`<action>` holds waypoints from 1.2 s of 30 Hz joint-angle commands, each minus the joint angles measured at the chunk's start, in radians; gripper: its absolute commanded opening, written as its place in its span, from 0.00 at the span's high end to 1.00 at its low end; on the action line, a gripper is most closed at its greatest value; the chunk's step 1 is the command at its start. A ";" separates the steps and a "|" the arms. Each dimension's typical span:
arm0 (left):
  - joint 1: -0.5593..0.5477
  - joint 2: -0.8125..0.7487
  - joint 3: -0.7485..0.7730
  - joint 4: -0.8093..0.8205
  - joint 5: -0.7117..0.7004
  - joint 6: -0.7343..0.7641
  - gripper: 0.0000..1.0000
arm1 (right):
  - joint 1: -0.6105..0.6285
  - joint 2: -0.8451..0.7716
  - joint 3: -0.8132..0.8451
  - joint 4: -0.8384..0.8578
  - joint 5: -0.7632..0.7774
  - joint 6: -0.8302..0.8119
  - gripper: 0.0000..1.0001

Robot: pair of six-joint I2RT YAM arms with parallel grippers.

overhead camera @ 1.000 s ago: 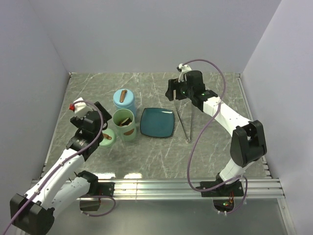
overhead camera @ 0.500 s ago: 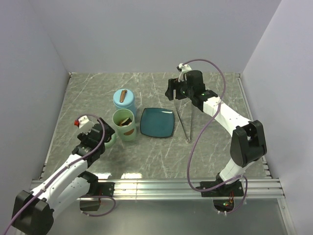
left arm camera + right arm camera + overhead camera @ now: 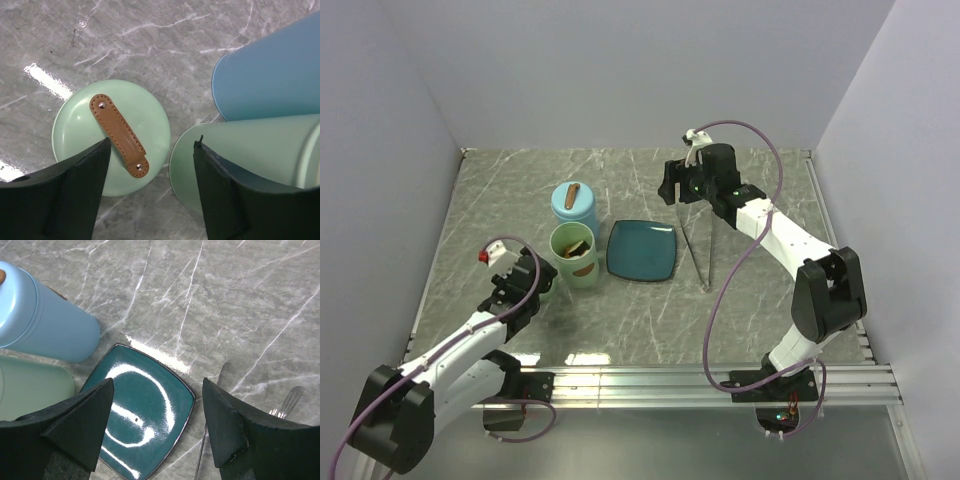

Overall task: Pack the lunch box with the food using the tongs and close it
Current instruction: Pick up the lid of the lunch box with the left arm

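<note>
Plainly, the left fingers (image 3: 75,190) hang released over the lid (image 3: 75,125), and the right fingers (image 3: 75,425) hang released above the plate (image 3: 642,250). Tongs (image 3: 704,282) lie on the counter (image 3: 640,320) just right of the plate; food (image 3: 580,250) perhaps sits inside the open cup (image 3: 570,275).

Our left arm (image 3: 460,340) stretches low and forward. Our left pincer (image 3: 152,145) points down, its two fingers (image 3: 70,195) spread apart with nothing gripped between them. Our right arm (image 3: 775,232) bends up high and reaches far. Our right pincer (image 3: 157,385) points down too, spread apart and empty.
</note>
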 commanded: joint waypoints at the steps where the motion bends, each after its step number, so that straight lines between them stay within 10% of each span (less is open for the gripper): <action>1: 0.011 -0.016 -0.028 0.086 -0.020 -0.029 0.30 | -0.003 -0.050 0.000 0.032 0.002 -0.012 0.22; 15: 0.146 0.064 -0.054 0.213 0.141 0.028 0.42 | -0.003 -0.059 -0.011 0.035 0.002 -0.012 0.22; 36: 0.179 0.064 -0.052 0.216 0.169 0.047 1.00 | -0.005 -0.053 -0.016 0.039 -0.006 -0.014 0.22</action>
